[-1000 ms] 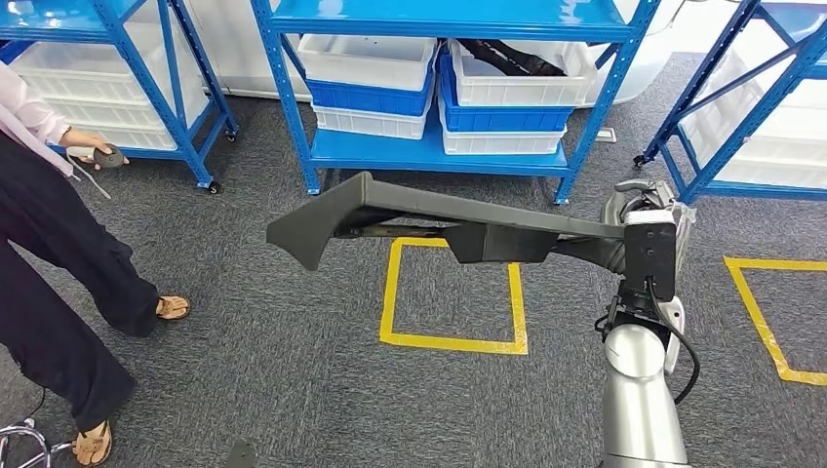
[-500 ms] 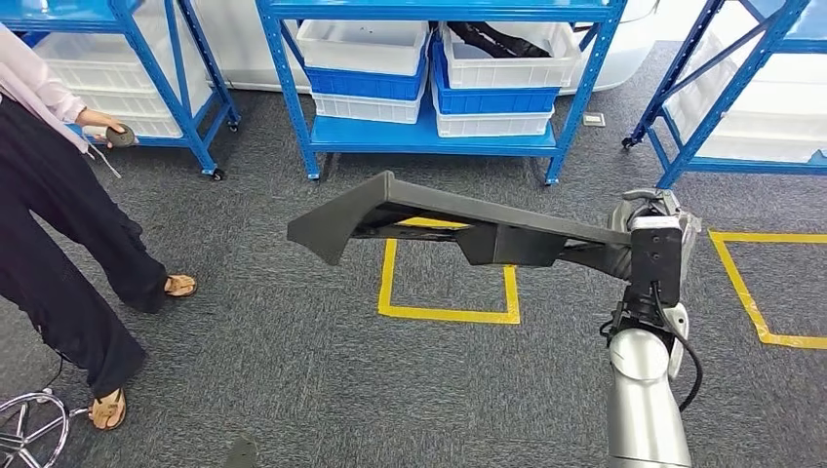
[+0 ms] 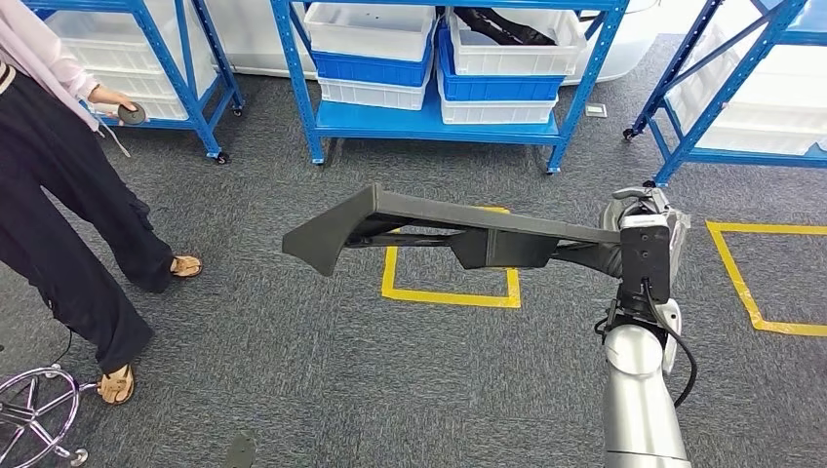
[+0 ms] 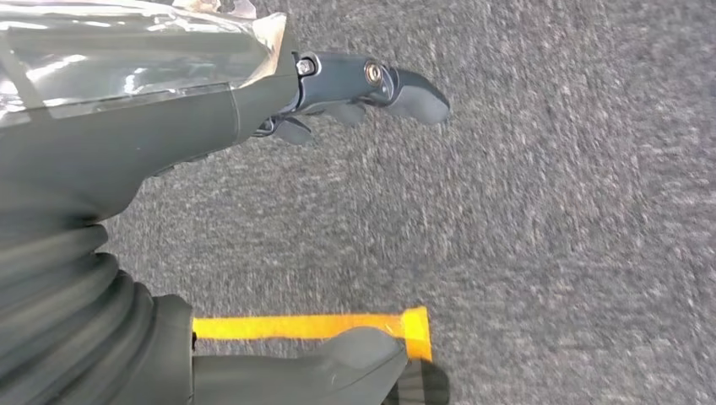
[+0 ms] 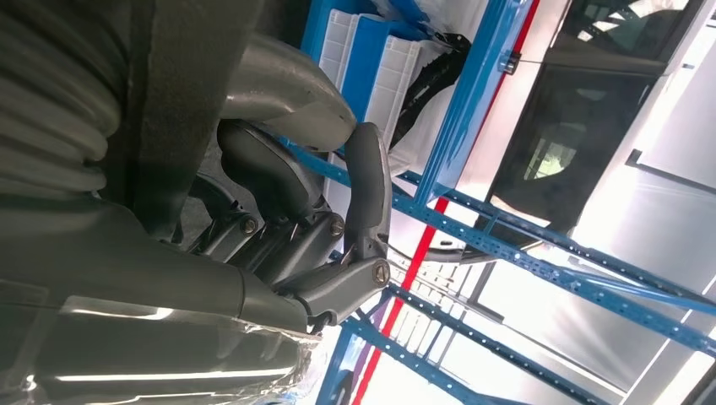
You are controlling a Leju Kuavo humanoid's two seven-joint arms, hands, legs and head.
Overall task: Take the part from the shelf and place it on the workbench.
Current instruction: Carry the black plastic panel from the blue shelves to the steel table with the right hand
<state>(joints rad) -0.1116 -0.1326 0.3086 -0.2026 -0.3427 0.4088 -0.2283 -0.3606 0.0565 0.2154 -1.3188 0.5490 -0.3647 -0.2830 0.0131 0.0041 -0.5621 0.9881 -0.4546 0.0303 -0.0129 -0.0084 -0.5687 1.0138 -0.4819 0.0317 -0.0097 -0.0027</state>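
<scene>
The part [image 3: 439, 229] is a long dark grey moulded piece with a flared wedge end pointing left. It hangs level above the carpet in the head view. My right hand [image 3: 639, 229] grips its right end, partly hidden behind the black wrist box. In the right wrist view the fingers [image 5: 363, 186] curl round the dark part [image 5: 181, 76]. My left hand [image 4: 338, 84] hangs over grey carpet with its fingers apart and nothing in them.
A blue shelf [image 3: 429, 122] with white and blue bins stands ahead; one bin holds another dark part [image 3: 502, 24]. More shelves stand at left and right. A person [image 3: 59, 195] stands at left. Yellow tape squares [image 3: 449, 294] mark the carpet. A chair base [image 3: 34, 414] sits at the lower left.
The whole picture has shifted: the shelf sits higher and farther, and the person and chair base show more. The part stays held in my right hand.
</scene>
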